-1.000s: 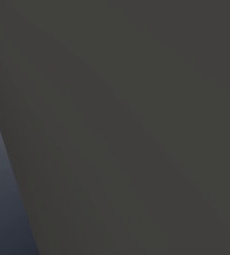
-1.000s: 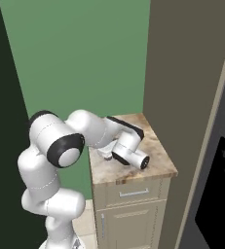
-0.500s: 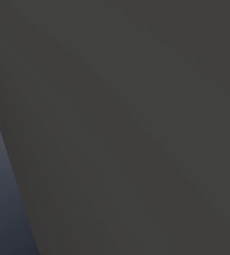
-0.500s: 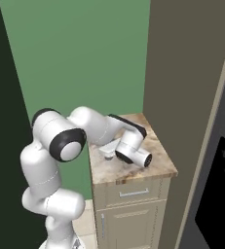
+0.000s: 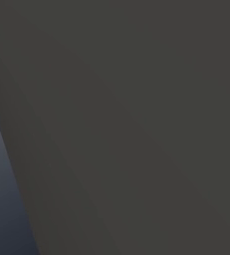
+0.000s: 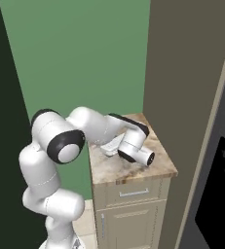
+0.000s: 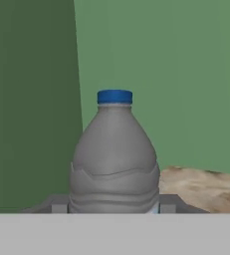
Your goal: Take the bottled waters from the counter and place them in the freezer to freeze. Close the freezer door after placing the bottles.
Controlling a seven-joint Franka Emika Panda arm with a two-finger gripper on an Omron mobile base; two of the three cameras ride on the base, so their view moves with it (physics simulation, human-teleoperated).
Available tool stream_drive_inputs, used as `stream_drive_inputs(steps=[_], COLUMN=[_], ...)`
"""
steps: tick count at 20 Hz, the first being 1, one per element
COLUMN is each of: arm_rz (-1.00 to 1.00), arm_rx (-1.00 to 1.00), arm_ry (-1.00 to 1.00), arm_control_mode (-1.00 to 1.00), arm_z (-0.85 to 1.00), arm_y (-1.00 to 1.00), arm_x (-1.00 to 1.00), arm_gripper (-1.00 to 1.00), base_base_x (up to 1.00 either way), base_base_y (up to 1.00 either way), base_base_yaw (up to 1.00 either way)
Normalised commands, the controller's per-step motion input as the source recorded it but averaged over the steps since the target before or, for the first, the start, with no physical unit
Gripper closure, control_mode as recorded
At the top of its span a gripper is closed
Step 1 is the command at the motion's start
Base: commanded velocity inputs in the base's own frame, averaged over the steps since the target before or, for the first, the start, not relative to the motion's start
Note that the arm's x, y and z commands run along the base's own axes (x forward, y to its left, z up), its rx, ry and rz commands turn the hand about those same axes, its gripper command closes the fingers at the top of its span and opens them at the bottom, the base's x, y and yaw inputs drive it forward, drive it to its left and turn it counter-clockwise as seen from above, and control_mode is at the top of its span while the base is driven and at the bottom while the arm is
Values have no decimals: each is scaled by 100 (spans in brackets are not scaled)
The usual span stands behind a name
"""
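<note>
In the right base view the white arm bends forward from its base and reaches low over the counter, a beige-brown marbled stone top on a narrow beige cabinet with one drawer and one door. The wrist lies almost flat above the stone, and the hand is turned toward the green wall at the left back part of the top, so the arm's own body covers the fingers there. In the hand view a grey bottle with a blue cap stands upright and very close to the camera, in the middle of the picture. Its lower body sits between the two finger tips of the gripper, and one tip touches the left side of the bottle while the other touches the right side, so the jaws are wide apart, about the bottle's width, and closed on the bottle. The bottom of the bottle is hidden, so I cannot tell if it rests on the stone or is a little above it. To the right of the bottle a part of the marbled top is visible, and behind it is the green wall, darker on the left side. At the right edge of the right base view there is a tall grey door with a black panel. The left base view gives a flat dark grey surface with a blue-grey strip at the lower left.
</note>
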Motion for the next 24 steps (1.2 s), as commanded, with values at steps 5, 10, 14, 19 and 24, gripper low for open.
stream_drive_inputs(steps=[5,10,14,19,24], arm_rz=[-9,-9,-4,-2,-2], arm_rx=[0,-7,-9,-5,0], arm_ry=[-3,0,0,0,-5], arm_control_mode=[-100,-100,-100,-100,-100], arm_z=[94,100,100,95,49], arm_y=[13,26,46,54,38], arm_x=[-17,-46,-76,-93,-100], arm_gripper=[100,100,100,100,100], base_base_x=[0,0,0,0,0], base_base_y=[0,0,0,0,0], base_base_yaw=[0,0,0,0,0])
